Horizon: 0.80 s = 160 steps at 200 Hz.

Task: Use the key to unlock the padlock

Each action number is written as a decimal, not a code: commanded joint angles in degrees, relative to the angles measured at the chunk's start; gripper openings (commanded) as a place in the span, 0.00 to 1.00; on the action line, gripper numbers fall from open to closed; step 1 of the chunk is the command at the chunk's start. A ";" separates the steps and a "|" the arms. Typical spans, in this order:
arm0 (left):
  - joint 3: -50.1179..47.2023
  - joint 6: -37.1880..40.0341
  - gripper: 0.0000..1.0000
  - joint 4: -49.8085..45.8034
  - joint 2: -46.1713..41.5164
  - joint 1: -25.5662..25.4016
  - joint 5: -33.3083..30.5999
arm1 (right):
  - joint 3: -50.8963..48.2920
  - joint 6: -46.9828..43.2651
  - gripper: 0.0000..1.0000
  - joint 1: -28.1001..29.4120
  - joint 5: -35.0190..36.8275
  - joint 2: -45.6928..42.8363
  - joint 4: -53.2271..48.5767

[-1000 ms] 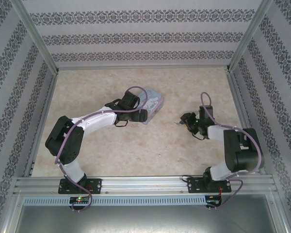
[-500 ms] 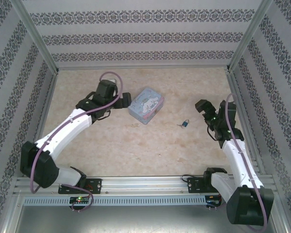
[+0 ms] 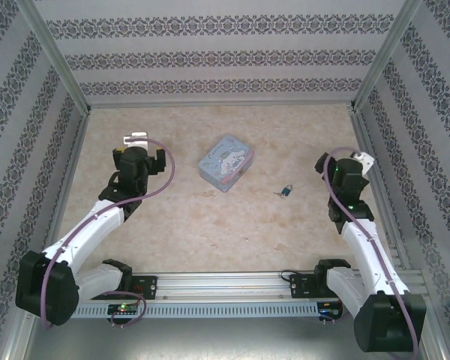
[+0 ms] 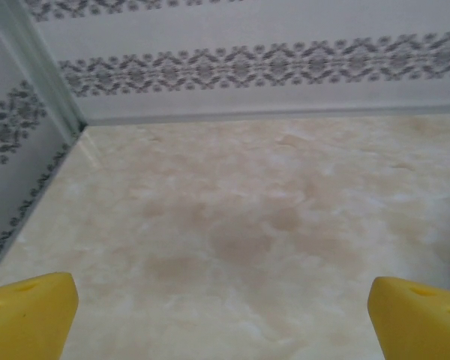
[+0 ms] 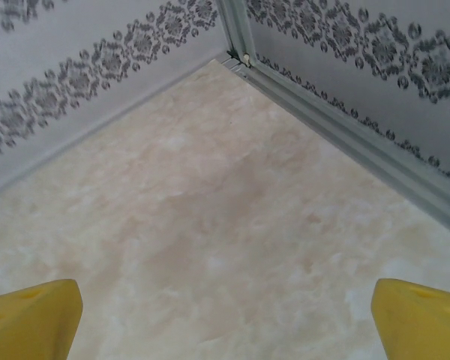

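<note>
Padlock [image 3: 286,190] lies right of the tin [image 3: 226,162], key [image 3: 274,193] touching or just beside it. Left gripper [image 4: 223,311] and right gripper [image 5: 225,315] flank the tin well apart, fingers spread and empty, seemingly parked clear.

Teal-grey padlock [image 3: 285,190], light blue cartoon tin [image 3: 226,162]

Worktop [image 3: 210,232] is carrying three loose things: one light blue tin box [image 3: 226,163] sitting mid-worktop, one padlock [image 3: 286,190] lying toward the right edge, and one key [image 3: 274,193] lying just beside it. Two arms are standing at the near edge: one left arm [image 3: 90,229], one right arm [image 3: 367,240]. Two purple cables [image 3: 170,169] are trailing, one per arm. Two claws are showing: left claw [image 4: 223,319], right claw [image 5: 225,319]. Each is showing two yellow fingertips [image 4: 26,315], making four in all.
</note>
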 commanded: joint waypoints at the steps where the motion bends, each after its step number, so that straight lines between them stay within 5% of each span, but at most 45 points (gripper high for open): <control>1: -3.80 2.65 1.00 9.78 -0.41 4.15 1.15 | -2.98 -10.90 0.98 1.60 6.36 2.57 12.58; 72: -15.62 0.14 1.00 23.78 6.68 9.35 4.40 | -11.81 -16.72 0.98 2.69 2.19 17.82 37.88; 160: -20.95 5.47 1.00 46.42 22.21 12.85 20.06 | -16.73 -25.18 0.98 2.93 -13.80 37.24 69.59</control>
